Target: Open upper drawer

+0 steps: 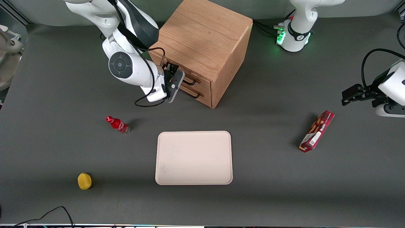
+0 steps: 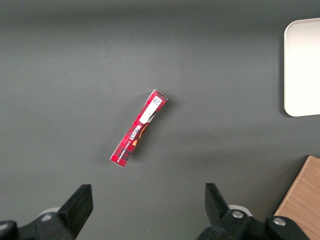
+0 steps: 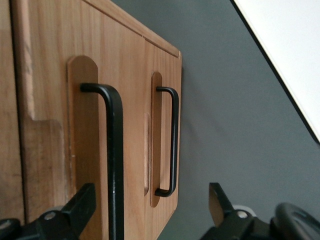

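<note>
A: Sizing up the upper drawer [image 3: 132,100], sitting shut in the wooden cabinet [image 1: 202,34], right in front of the pincer [image 3: 151,195]. Probably running rigid and fairly light, being shallow, though maybe sticking a little on wooden runners.

B: Taking hold where?

A: Going for its black wire handle [image 3: 116,150] – thin, hard, likely a bit slick, so closing around the bar near its middle and pulling straight out, not sideways.

B: And avoiding the lower drawer's handle [image 3: 173,140]?

A: Yes – lying just beside the upper one, on the table's side of it, also within the gap but nearer the other finger.

B: Gripping anything at present?

A: Nothing. Standing wide apart, straddling the upper handle's bar, close to one finger [image 3: 82,205]; not clamping it, and touching it or not – hard to tell.
</note>
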